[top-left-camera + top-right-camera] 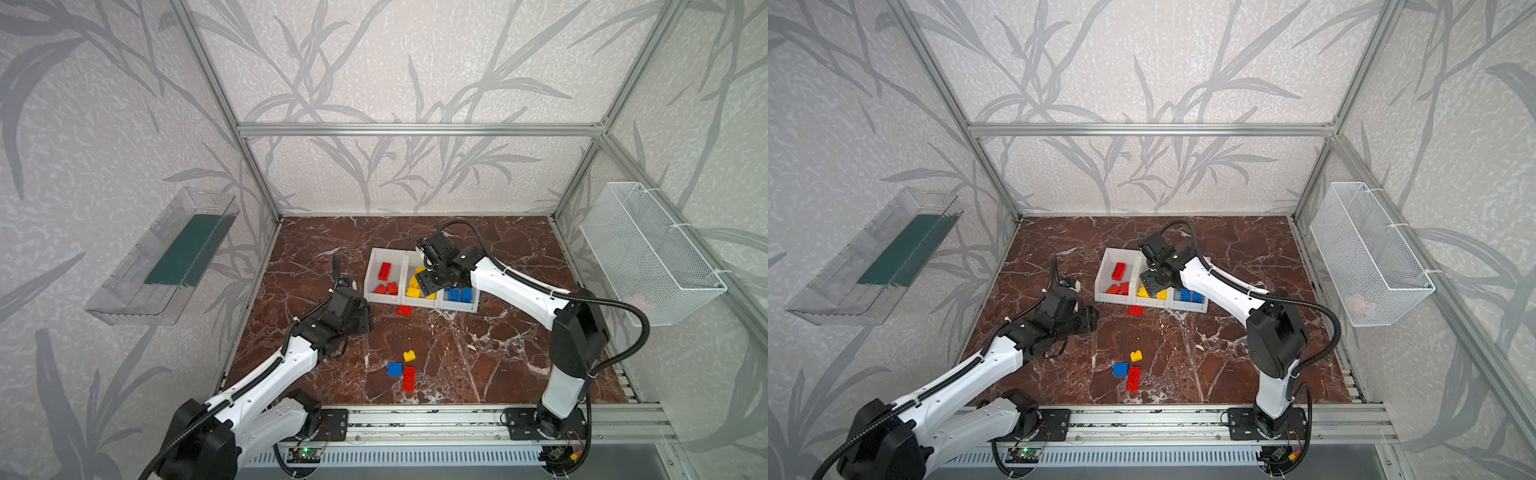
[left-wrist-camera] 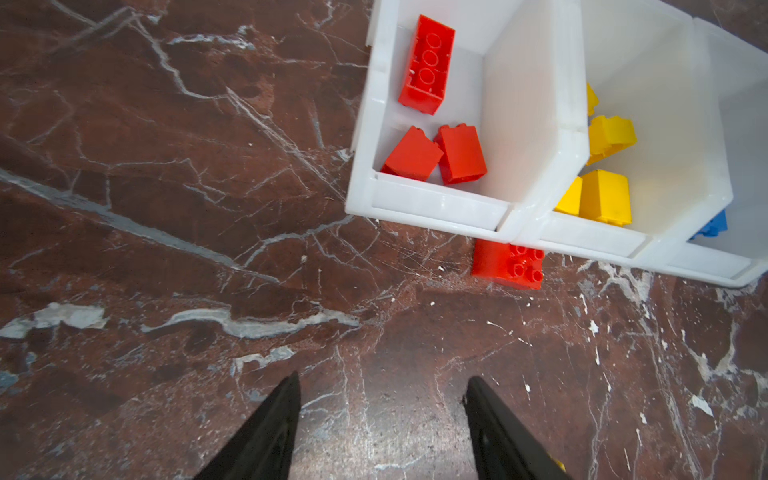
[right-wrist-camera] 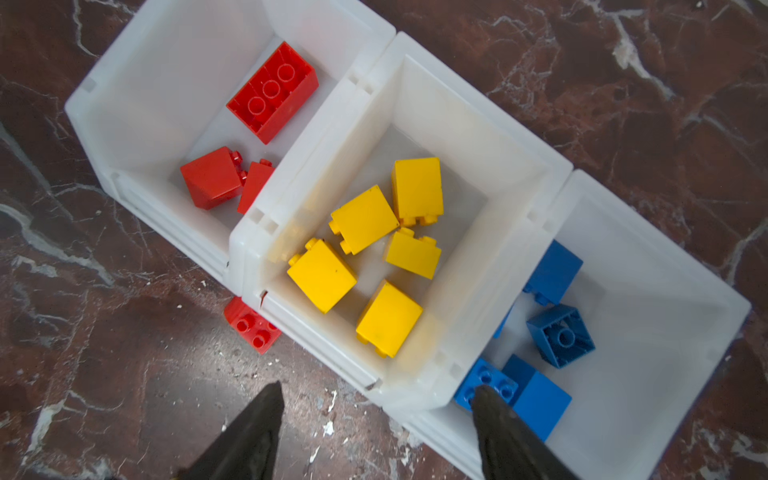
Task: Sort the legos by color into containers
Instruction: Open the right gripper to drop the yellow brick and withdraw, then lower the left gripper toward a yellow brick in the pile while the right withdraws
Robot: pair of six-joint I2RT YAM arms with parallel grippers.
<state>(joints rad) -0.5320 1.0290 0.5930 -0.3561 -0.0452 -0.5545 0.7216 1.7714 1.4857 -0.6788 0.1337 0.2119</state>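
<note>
Three joined white containers stand mid-table. The left one holds three red legos, the middle one several yellow legos, the right one several blue legos. A red square brick lies on the table against their front. Nearer the front edge lie a yellow brick, a blue brick and a long red brick. My right gripper hovers open and empty over the containers' front rim. My left gripper is open and empty above bare table, left of the containers.
A clear tray with a green base hangs on the left wall. A white wire basket hangs on the right wall. The metal frame rail runs along the table's front edge.
</note>
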